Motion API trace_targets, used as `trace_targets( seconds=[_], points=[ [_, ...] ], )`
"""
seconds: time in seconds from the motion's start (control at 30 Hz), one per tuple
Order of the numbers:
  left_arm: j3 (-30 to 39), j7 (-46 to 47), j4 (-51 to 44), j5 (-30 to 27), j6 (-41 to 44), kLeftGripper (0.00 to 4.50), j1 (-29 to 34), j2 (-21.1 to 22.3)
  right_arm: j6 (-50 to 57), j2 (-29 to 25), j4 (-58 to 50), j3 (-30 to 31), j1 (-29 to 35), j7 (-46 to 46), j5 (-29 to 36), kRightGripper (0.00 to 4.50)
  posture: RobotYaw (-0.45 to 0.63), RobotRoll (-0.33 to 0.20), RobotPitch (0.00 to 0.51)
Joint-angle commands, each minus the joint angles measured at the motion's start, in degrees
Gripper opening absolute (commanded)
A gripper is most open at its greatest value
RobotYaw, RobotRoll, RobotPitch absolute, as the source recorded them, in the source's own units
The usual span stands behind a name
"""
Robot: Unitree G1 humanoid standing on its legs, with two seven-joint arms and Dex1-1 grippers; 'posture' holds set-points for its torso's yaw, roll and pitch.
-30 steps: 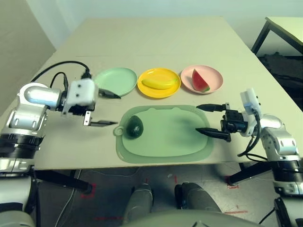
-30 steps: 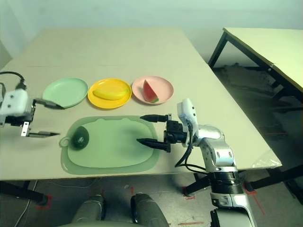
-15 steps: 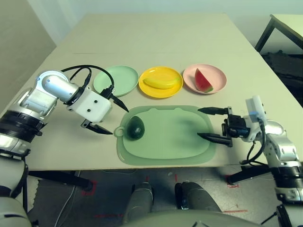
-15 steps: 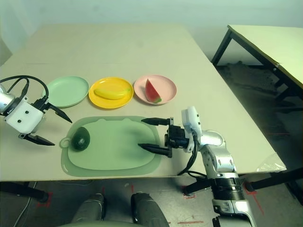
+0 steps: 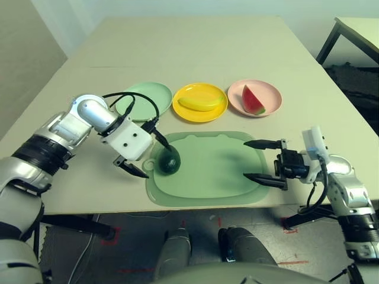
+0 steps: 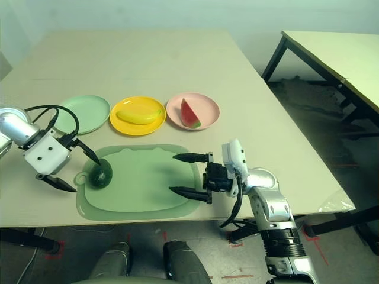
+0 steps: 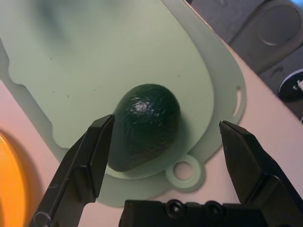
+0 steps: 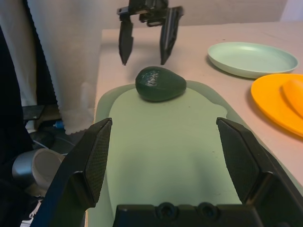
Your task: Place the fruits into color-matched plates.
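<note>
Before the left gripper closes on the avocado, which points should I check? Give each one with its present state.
1. Left gripper open: ok.
2. Avocado between its fingers: not yet; the fruit is in line with the gap, but the fingers are still short of it.
3. Avocado resting on the cutting board: ok.
4. Green plate free: ok.
5. Banana on yellow plate, watermelon on pink plate: ok.
6. Right gripper open, away from the avocado: ok.

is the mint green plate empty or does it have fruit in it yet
Empty. The mint green plate shows only bare surface, while the avocado lies on the cutting board, at its handle end.
</note>
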Motion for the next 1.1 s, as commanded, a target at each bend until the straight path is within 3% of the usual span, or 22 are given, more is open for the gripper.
trace_targets(
  seconds=[0.03,0.57,1.1],
  points=[
    [-2.26,-0.52,1.98,1.43,-2.24,4.5,-1.68,-1.15,-0.69,-0.81,-0.34,1.03,0.17,-0.38,-0.61,4.44,-0.03,0.0,0.101],
    [-6.75,-0.52,9.03,5.4,-8.5,4.5,-4.73,-5.51,-0.83,-2.06,-1.32,2.15,0.58,-0.53,-0.37,4.44,-0.05,0.0,0.102],
    [-5.48,-0.52,13.55,8.18,-10.99,4.5,-4.03,-9.51,-0.07,-2.22,-3.49,3.28,2.12,-1.77,0.17,4.44,-0.05,0.0,0.1]
  ],
)
